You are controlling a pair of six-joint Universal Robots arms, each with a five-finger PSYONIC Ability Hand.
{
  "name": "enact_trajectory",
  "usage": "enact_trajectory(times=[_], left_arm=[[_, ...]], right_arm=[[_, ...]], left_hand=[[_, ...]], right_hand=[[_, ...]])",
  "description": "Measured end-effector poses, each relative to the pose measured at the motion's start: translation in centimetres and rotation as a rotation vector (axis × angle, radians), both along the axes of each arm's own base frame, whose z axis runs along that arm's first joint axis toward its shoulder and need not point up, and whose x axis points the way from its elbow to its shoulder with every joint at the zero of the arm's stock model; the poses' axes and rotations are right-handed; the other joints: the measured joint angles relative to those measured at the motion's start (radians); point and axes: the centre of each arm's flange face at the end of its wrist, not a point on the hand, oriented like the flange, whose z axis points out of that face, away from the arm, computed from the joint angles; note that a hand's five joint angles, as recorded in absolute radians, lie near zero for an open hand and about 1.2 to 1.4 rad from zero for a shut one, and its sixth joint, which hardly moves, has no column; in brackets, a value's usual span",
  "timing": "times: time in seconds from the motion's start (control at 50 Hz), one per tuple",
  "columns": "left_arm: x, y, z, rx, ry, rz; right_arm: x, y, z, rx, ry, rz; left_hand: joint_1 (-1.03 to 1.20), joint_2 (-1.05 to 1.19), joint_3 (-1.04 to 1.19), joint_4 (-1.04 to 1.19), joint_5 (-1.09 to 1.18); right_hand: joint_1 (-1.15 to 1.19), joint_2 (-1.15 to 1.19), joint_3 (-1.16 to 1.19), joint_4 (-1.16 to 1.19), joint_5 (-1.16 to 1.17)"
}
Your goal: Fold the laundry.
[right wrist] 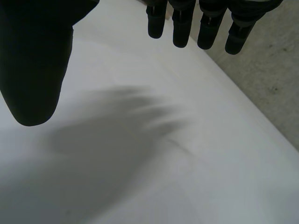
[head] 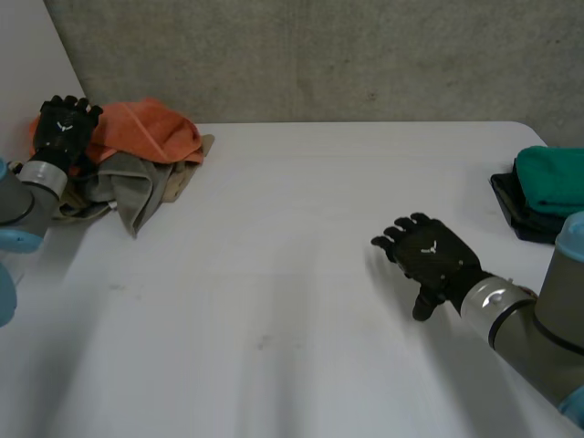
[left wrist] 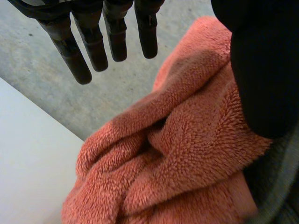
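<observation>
Left robot hand [head: 64, 123], fingers spread, hovers just over the orange towel [head: 146, 130]; right robot hand [head: 429, 255], also spread, well apart from it.

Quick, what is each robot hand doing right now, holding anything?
Left robot hand: open, holding nothing, fingers straight over the orange towel.
Right robot hand: open, empty, above the white table.

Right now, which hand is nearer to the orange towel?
Left. The left hand is over the orange towel, with its fingers straight and not holding it. The right hand hovers open above the bare table, well apart from the towel.
</observation>
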Motion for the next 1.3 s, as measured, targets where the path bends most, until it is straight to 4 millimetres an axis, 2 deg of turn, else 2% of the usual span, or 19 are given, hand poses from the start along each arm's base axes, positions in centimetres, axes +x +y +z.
enact_trajectory(times=[0.14,0.18,0.22,0.26,0.4,0.48,0.56,0.66,0.7,0.78,0.84,0.92,0.98,1.06,1.08,1.14,1.16,1.24,1.3], left_arm=[[0.0,-0.7,0.9,-0.054,0.077,-0.030],[0.0,-0.8,1.1,-0.070,0.085,-0.035],[-0.1,-0.9,1.3,-0.087,0.089,-0.041],[-0.1,-0.9,1.2,-0.095,0.088,-0.044],[-0.8,-0.8,1.4,-0.111,0.091,-0.052],[-2.1,-0.2,3.5,-0.125,0.113,-0.065],[-4.9,2.2,10.2,-0.151,0.205,-0.122],[-7.5,7.5,19.1,-0.205,0.346,-0.237],[-9.1,11.2,23.1,-0.229,0.417,-0.321],[-11.7,17.0,27.1,-0.233,0.506,-0.456],[-13.6,21.2,28.3,-0.198,0.558,-0.552],[-15.8,24.9,27.5,-0.120,0.595,-0.635],[-17.9,27.3,25.3,-0.017,0.608,-0.691],[-21.6,31.0,19.5,0.202,0.595,-0.765],[-22.9,32.3,17.0,0.288,0.579,-0.786],[-25.1,34.9,12.3,0.451,0.535,-0.821],[-25.7,35.7,10.7,0.508,0.516,-0.827],[-26.4,36.9,7.2,0.650,0.462,-0.818],[-25.8,35.8,7.1,0.669,0.456,-0.783]], right_arm=[[-0.5,0.5,-0.9,0.014,0.005,-0.012],[-0.7,0.4,-1.0,0.012,0.004,-0.020],[-0.9,0.2,-1.0,0.008,0.004,-0.028],[-1.0,0.0,-0.9,0.005,0.003,-0.032],[-1.1,-0.4,-0.6,-0.008,-0.001,-0.037],[-1.0,-0.6,-0.3,-0.018,-0.005,-0.039],[-1.0,-1.1,0.7,-0.050,-0.019,-0.047],[-1.0,-1.7,2.0,-0.094,-0.034,-0.059],[-1.0,-1.9,2.6,-0.114,-0.038,-0.067],[-1.1,-2.1,3.3,-0.135,-0.043,-0.082],[-1.3,-2.2,3.7,-0.141,-0.054,-0.102],[-1.7,-2.5,3.9,-0.130,-0.072,-0.130],[-2.1,-2.7,3.9,-0.118,-0.090,-0.153],[-2.8,-3.2,3.9,-0.105,-0.111,-0.186],[-3.0,-3.4,3.9,-0.102,-0.115,-0.197],[-3.5,-3.8,3.9,-0.099,-0.122,-0.216],[-3.6,-3.9,3.9,-0.098,-0.122,-0.221],[-3.9,-4.1,4.0,-0.097,-0.123,-0.230],[-3.9,-4.1,4.0,-0.091,-0.120,-0.232]], left_hand=[[0.125,0.126,0.126,0.124,0.117],[0.284,0.264,0.264,0.262,0.253],[0.693,0.654,0.650,0.651,0.636],[0.792,0.800,0.788,0.791,0.771],[0.792,0.855,0.851,0.855,0.795],[0.792,0.856,0.851,0.855,0.795],[0.792,0.856,0.852,0.855,0.795],[0.792,0.857,0.853,0.856,0.795],[0.792,0.857,0.853,0.857,0.795],[0.792,0.857,0.853,0.859,0.795],[0.792,0.857,0.853,0.859,0.795],[0.792,0.857,0.853,0.859,0.795],[0.792,0.857,0.853,0.860,0.795],[0.792,0.857,0.853,0.859,0.795],[0.765,0.817,0.814,0.816,0.773],[0.529,0.588,0.589,0.585,0.578],[0.284,0.365,0.370,0.361,0.357],[0.022,0.064,0.069,0.052,0.046],[0.004,0.009,0.011,-0.003,-0.014]], right_hand=[[0.000,0.000,0.000,0.000,0.000],[0.000,0.000,0.000,0.000,0.000],[0.000,0.000,0.000,0.000,0.000],[0.000,0.000,0.000,0.000,0.001],[0.000,0.000,0.000,0.000,0.000],[0.000,0.000,0.000,0.000,0.000],[0.000,0.000,0.000,0.000,0.000],[0.000,0.000,0.000,0.000,0.000],[0.000,0.000,0.000,0.000,0.000],[0.000,0.000,0.000,0.000,0.000],[0.000,0.000,0.000,0.000,0.000],[0.000,0.000,0.000,0.000,0.000],[0.000,0.000,0.000,0.000,0.000],[0.000,0.000,0.000,0.000,0.001],[0.000,0.000,0.000,0.000,0.000],[0.000,0.000,0.000,0.000,0.000],[0.000,0.000,0.000,0.000,0.000],[0.000,0.000,0.000,0.000,0.000],[0.000,0.000,0.000,0.000,0.000]])
